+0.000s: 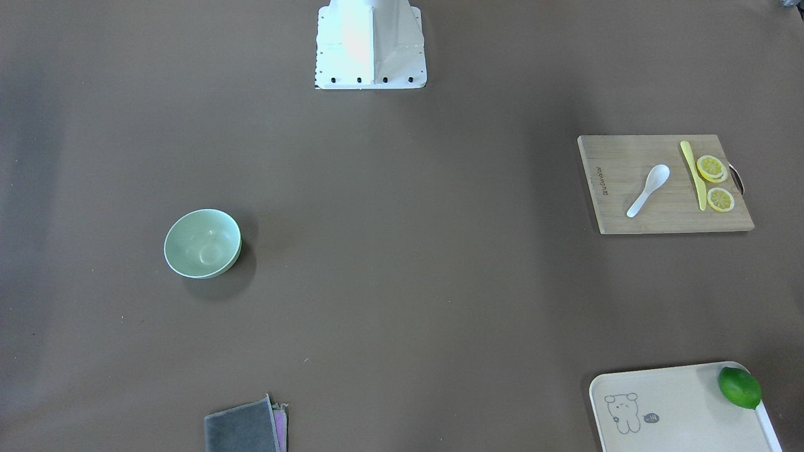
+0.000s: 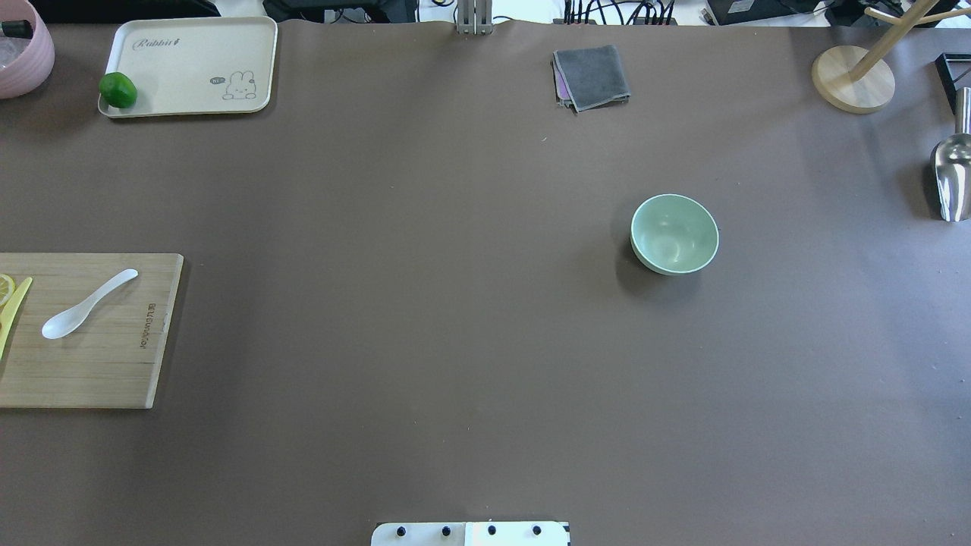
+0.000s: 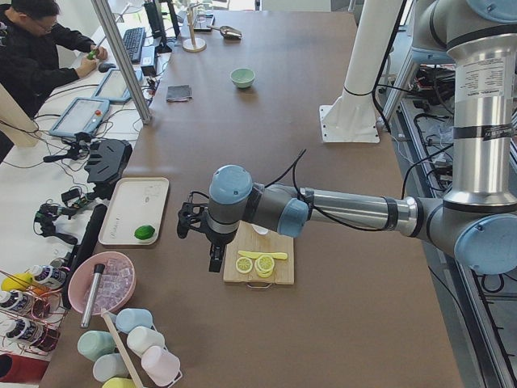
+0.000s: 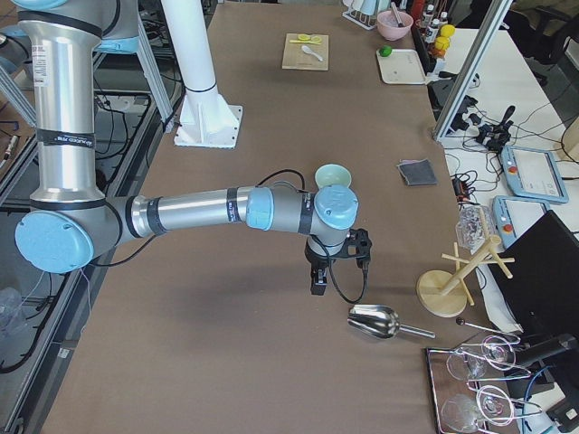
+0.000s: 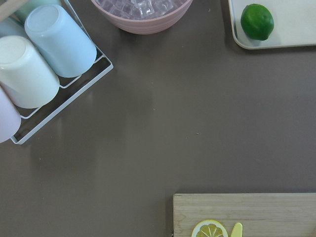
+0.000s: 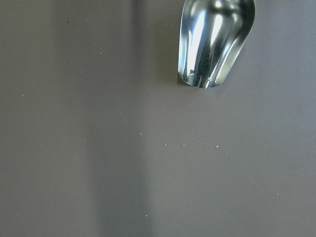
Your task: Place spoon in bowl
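The white spoon point(image 1: 649, 189) lies on a wooden cutting board point(image 1: 666, 216), scoop toward the robot; it also shows in the overhead view point(image 2: 87, 304). The mint-green bowl point(image 1: 202, 243) stands empty on the brown table, far from the spoon, also in the overhead view point(image 2: 674, 233). My left gripper point(image 3: 216, 257) shows only in the exterior left view, hanging over the board's outer end; I cannot tell if it is open. My right gripper point(image 4: 317, 282) shows only in the exterior right view, beyond the bowl point(image 4: 331, 174) near a metal scoop; I cannot tell its state.
A yellow knife point(image 1: 693, 174) and lemon slices point(image 1: 712, 168) lie on the board beside the spoon. A beige tray point(image 1: 678, 408) holds a lime point(image 1: 739, 387). A grey cloth point(image 2: 592, 76), a metal scoop point(image 2: 952, 176), a wooden rack base point(image 2: 853, 78) and a pink bowl point(image 5: 140, 12) stand at the table's edges.
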`<state>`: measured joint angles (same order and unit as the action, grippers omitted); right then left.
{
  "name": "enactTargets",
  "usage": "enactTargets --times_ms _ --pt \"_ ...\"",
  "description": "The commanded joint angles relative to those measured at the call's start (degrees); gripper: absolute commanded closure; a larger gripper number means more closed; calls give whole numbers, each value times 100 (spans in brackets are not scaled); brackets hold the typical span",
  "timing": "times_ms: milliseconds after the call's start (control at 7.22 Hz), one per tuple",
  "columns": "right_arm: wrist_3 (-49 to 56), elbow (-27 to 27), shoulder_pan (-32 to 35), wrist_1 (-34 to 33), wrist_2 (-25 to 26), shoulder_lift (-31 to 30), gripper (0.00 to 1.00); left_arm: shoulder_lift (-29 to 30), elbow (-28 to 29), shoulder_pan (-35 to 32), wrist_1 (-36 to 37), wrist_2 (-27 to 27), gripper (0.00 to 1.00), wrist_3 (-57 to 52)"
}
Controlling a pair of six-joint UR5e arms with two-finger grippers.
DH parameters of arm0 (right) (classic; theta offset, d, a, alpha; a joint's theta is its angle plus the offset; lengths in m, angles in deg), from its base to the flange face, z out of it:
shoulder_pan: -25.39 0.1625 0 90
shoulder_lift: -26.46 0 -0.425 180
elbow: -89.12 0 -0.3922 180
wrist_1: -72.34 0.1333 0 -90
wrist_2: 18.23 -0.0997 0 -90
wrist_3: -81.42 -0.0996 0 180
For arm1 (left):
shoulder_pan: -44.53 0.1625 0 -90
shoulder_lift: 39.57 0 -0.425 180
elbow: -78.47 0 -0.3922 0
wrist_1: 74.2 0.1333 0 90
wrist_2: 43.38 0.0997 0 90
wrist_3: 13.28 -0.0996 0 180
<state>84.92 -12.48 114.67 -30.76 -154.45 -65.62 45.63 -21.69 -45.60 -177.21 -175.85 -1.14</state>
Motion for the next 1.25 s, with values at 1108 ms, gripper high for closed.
enactTargets --times_ms 1108 --pt "-78 -149 19 261 -1 75 0 14 -83 4 -70 -51 2 7"
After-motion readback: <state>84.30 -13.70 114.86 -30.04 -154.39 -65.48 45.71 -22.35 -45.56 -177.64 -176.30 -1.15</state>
